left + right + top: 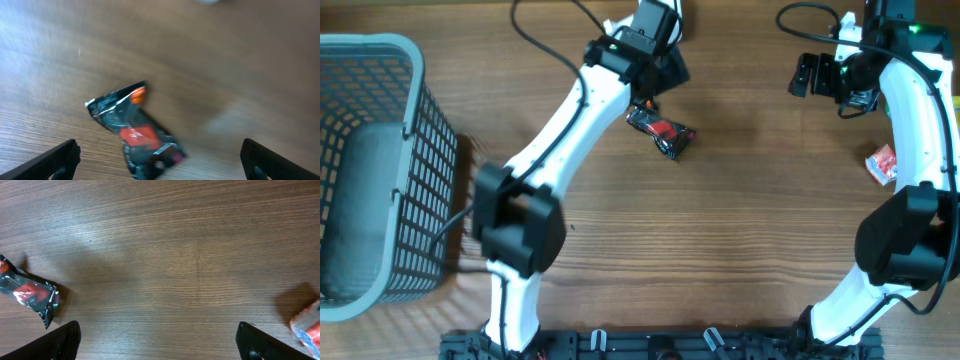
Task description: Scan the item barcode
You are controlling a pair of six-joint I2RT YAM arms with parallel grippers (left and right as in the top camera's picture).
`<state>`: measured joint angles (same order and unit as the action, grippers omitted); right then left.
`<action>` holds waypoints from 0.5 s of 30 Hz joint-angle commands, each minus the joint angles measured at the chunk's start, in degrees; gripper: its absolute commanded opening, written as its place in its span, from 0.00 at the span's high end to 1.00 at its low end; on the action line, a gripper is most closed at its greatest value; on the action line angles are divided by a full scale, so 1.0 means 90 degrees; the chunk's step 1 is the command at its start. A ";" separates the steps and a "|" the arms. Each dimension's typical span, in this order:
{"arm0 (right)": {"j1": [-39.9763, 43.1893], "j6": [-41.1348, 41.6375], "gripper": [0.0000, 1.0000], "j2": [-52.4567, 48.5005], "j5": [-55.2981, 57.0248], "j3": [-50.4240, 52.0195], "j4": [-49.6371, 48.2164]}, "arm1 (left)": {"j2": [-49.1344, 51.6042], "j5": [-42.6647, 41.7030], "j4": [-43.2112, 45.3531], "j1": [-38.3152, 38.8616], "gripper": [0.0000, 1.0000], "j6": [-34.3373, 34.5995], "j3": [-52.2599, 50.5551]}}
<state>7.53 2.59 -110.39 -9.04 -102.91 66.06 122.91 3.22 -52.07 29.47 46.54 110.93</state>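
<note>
Well, from overhead I see the black packet (pixel 661 132) lying flat on the table (pixel 750 230), a little right of centre towards the far edge. My left claw (pixel 656 88) hangs just above its far end, jaws spread and holding nothing. My right claw (pixel 817 75) is over at the far right, well apart from the packet, likewise spread wide and empty. A grey basket (pixel 415 150) stands at the left edge, and a small red pack (pixel 882 163) lies near the right edge, beside the right arm.

On the left wrist view, which is blurred, the packet (pixel 137 132) lies slantwise between my two fingers (pixel 55 160), touching neither; I make out red and orange print on it but no barcode.

On the right wrist view, the packet (pixel 32 295) sits at the far left of the table and the red pack (pixel 307 325) at the right edge, with bare wood between the wide-set fingers (pixel 57 342).
</note>
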 commanded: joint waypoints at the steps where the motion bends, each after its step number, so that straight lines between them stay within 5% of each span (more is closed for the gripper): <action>1: -0.0024 0.0236 0.00 -0.0002 -0.0153 -0.0100 0.0015 | 0.0308 -0.0318 -0.0158 0.0002 0.00 0.0546 -0.0029; 15: -0.0063 0.0571 0.00 -0.0002 -0.0262 -0.0075 0.0153 | 0.0792 -0.1139 -0.0440 -0.0321 0.01 0.1576 -0.0029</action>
<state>7.42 6.24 -110.39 -9.69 -102.91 66.98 127.11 -5.45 -54.98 26.04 56.73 110.30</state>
